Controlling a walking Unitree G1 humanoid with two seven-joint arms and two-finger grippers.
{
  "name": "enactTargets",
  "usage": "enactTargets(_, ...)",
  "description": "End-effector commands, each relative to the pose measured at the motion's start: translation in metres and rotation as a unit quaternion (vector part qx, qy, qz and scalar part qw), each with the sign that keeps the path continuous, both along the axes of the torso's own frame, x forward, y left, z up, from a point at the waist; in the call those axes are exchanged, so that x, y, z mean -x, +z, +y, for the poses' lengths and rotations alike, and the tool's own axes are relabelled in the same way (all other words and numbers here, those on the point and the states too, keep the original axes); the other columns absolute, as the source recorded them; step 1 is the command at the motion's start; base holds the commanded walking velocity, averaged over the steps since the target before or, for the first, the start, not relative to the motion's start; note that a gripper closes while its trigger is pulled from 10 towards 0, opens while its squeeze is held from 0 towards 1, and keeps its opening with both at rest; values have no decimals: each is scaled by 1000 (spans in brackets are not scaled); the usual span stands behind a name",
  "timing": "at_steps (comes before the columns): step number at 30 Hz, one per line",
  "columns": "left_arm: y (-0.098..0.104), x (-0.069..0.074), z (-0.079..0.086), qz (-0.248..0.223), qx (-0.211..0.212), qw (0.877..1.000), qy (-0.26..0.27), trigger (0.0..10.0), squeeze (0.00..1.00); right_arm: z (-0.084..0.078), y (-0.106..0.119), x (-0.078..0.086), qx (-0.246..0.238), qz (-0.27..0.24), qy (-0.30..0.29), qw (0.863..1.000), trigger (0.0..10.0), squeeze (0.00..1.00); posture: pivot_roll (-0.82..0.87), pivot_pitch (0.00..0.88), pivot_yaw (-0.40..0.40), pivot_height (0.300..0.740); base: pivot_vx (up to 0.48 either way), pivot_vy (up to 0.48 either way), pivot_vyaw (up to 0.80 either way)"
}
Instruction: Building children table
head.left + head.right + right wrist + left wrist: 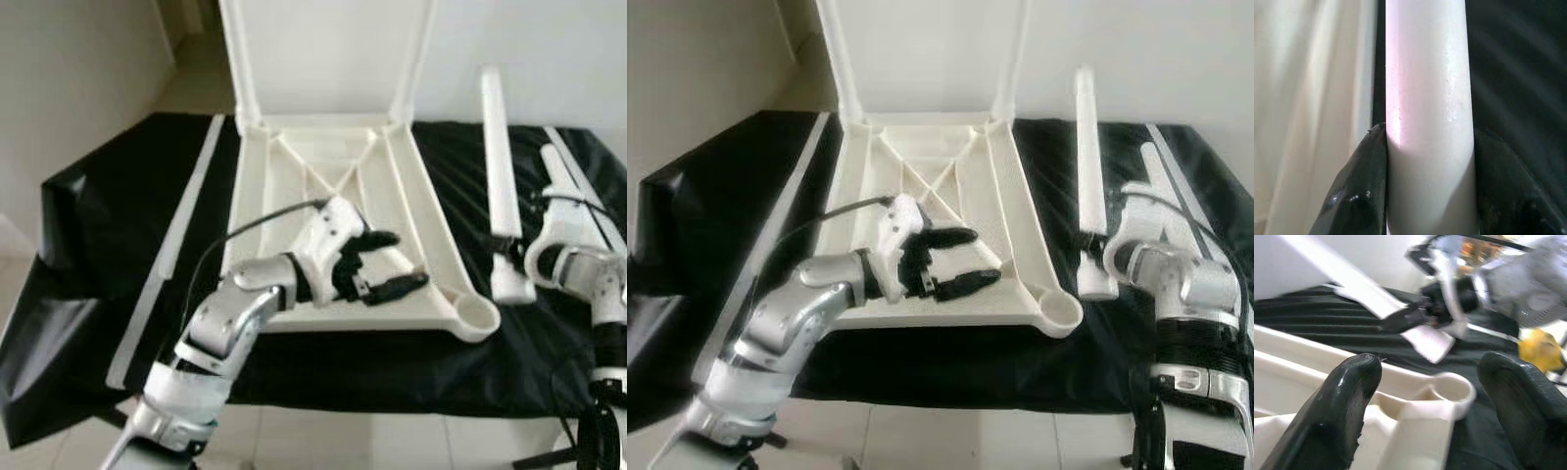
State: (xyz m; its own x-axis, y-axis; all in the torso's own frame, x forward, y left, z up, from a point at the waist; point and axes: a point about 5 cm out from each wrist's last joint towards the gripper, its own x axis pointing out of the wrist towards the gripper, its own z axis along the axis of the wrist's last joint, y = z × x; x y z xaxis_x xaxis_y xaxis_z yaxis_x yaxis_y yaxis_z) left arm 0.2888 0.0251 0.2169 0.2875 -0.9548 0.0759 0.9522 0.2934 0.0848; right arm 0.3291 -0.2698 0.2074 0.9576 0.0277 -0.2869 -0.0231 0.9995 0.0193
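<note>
Tabletop (333,176): upside down mid black-covered table (108,215), corner socket (477,315) at its near edge.
Right gripper (509,257): clamped on leg (498,157); you stand it over that socket.
Left gripper (384,262): fingers apart; steady the frame.

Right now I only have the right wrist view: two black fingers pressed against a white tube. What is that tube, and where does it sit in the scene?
Observer: It is a white table leg, held near its lower end by the right gripper over the black cloth.
Operator: Where is the tabletop?
Observer: The upturned white tabletop lies on the cloth to the robot's left of the leg, ribbed underside up.
Operator: Is there a socket for the leg?
Observer: Yes, a round corner socket sits at the tabletop's near right corner, apart from the leg's lower end.
Operator: And the other arm?
Observer: The left gripper hovers over the tabletop's near edge, fingers spread, holding nothing.
</note>
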Motion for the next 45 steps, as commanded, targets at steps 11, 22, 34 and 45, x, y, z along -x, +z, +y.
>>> enactTargets(11, 8, -43, 5, -6, 0, 990, 143, 10000, 0, 27, 28, 26, -6, -166, 127, 978, 10000, 0, -44, 8, -21, 740, 0, 0, 0)
enactTargets(22, 12, -70, 0, 24, -9, 975, 221, 10000, 0, 59, 17, 36, -32, -208, 164, 964, 10000, 0, -48, 0, 1, 740, 0, 0, 0)
enactTargets(34, 29, -64, -14, 130, 89, 982, 101, 10000, 0, 75, -3, 39, -37, -202, 164, 965, 10000, 0, -46, 0, 6, 740, 0, 0, 0)
enactTargets(45, 42, -35, -30, 150, 123, 977, -88, 2275, 0, 84, -11, 40, -18, -193, 206, 959, 10000, 0, -29, 0, -7, 740, 0, 0, 0)
